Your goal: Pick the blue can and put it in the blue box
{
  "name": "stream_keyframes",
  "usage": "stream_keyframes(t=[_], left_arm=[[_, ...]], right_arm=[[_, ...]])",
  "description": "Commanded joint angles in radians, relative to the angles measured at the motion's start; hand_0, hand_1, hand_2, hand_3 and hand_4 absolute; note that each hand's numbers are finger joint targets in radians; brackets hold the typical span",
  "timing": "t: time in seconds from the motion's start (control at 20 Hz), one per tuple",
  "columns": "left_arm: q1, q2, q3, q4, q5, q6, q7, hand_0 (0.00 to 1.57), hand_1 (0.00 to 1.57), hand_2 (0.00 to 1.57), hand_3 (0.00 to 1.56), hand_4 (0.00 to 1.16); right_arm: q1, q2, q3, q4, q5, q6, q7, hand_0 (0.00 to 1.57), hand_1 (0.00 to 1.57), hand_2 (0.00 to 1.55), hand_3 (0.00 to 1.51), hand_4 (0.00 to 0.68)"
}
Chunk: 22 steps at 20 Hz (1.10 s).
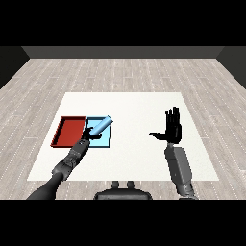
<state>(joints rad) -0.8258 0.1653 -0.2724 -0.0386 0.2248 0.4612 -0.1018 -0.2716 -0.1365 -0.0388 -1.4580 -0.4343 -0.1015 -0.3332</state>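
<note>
At the far left you see the red tray (pixel 68 130), a shallow rectangle with a low raised rim and a flat, matte floor. Touching its 3 o'clock edge lies the light blue tray (pixel 103 139), the same shallow rectangular shape, its floor a pale, even blue.

Your left forearm (pixel 72 161) comes in from the lower left corner, a grey, smooth, rounded tube in segments, and reaches up toward 1 o'clock. At its end the black left hand (pixel 87 136) sits over the near left part of the light blue tray, its fingers curled round the lower end of the blue can (pixel 102 126). The can is a slim, smooth cylinder of light blue, tilted so that its free end points to 2 o'clock, above the light blue tray's far edge. You cannot tell whether the can touches the tray.

Well apart, at 3 o'clock from the trays, your right hand (pixel 173 129) stands upright on its grey forearm (pixel 178 169), fingers straight and pointing to 12 o'clock, thumb stretched out to 9 o'clock, holding nothing.

All of this rests on the white table (pixel 134 110), a plain, flat, matte sheet. Around it runs a floor of pale grey-brown wooden planks (pixel 120 72), and a dark wall (pixel 120 52) closes the room at 12 o'clock.
</note>
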Motion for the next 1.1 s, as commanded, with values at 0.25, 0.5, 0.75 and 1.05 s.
stream_keyframes(t=[0.25,0.5,0.75,1.05], left_arm=[[0.036,-0.004,0.054,-0.034,0.025,0.199,-0.133,0.00,0.00,0.00,0.00,0.00],[-0.002,-0.002,0.106,-0.117,0.057,0.284,-0.275,0.00,0.00,0.00,0.00,0.00],[0.047,-0.001,0.171,-0.334,0.126,0.059,-0.519,0.00,0.00,0.00,0.00,0.00],[0.146,-0.036,0.141,-0.577,0.153,-0.147,-0.650,0.00,0.00,0.00,0.00,0.00]], right_arm=[[-0.001,0.021,-0.001,-0.025,-0.023,0.027,-0.008,0.00,0.00,0.00,0.00,0.000],[-0.010,0.020,0.003,-0.017,-0.021,0.035,-0.005,0.00,0.00,0.00,0.00,0.000],[0.024,0.011,0.023,-0.057,-0.012,0.047,0.008,0.00,0.00,0.00,0.00,0.000],[0.062,0.001,0.047,0.002,0.017,0.084,-0.011,0.00,0.00,0.00,0.00,0.000]])
